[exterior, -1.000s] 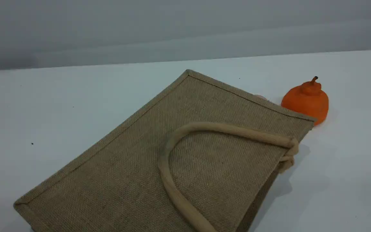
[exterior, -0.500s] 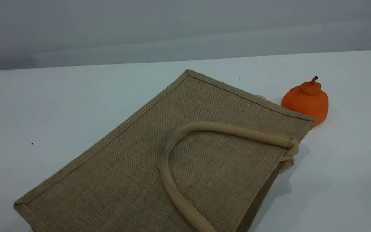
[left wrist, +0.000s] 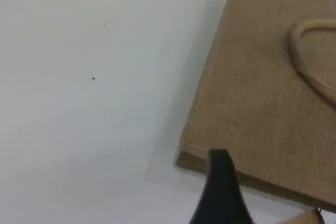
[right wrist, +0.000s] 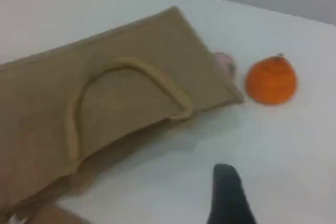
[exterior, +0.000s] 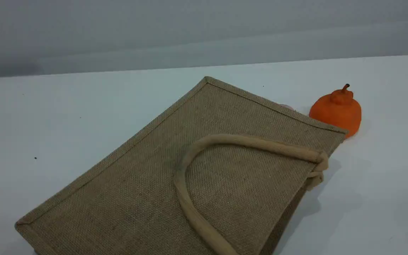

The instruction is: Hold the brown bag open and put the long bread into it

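Note:
The brown bag (exterior: 190,177) lies flat on the white table, one beige loop handle (exterior: 186,191) resting on its top face; it also shows in the left wrist view (left wrist: 262,93) and the right wrist view (right wrist: 105,103). The long bread cannot be made out in any view. Neither arm shows in the scene view. One dark fingertip (left wrist: 220,182) of my left gripper hovers over the bag's near corner with nothing on it. A dark fingertip (right wrist: 228,192) of my right gripper hangs over bare table beside the bag, also with nothing on it.
An orange fruit (exterior: 336,109) with a short stem sits by the bag's far right corner (right wrist: 271,80). A small pinkish thing (exterior: 287,107) peeks out behind the bag's edge. An orange-tan sliver (left wrist: 315,217) shows at the left wrist view's bottom edge.

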You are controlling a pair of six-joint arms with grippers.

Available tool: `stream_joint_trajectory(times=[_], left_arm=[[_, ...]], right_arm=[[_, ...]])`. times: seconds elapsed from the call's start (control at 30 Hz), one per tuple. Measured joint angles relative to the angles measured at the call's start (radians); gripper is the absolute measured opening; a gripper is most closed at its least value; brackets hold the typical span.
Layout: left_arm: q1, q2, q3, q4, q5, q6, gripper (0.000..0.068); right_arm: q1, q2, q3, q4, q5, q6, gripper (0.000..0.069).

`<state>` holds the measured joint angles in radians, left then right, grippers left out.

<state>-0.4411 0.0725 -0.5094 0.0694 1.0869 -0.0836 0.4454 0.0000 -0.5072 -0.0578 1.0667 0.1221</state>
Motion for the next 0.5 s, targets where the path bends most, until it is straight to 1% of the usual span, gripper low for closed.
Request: stream_joint_trajectory(times=[0.17, 0.23, 0.33, 0.37, 0.5], left_arm=[[0.005, 0.000, 0.000, 0.000, 0.000, 0.000, 0.0461], [0.032, 0.000, 0.000, 0.000, 0.000, 0.001, 0.0461], [0.110, 0.000, 0.000, 0.000, 0.000, 0.002, 0.0461], [0.144, 0.000, 0.000, 0.000, 0.000, 0.002, 0.0461], [0.291, -0.005, 0.000, 0.001, -0.001, 0.000, 0.0461]], right_arm=[[-0.202, 0.000, 0.000, 0.000, 0.000, -0.001, 0.0384], [-0.283, 0.000, 0.000, 0.000, 0.000, -0.001, 0.0384], [-0.363, 0.000, 0.000, 0.006, -0.001, -0.001, 0.0384], [-0.379, 0.000, 0.000, 0.006, -0.001, -0.001, 0.0384], [-0.386, 0.000, 0.000, 0.006, -0.001, -0.001, 0.0384]])
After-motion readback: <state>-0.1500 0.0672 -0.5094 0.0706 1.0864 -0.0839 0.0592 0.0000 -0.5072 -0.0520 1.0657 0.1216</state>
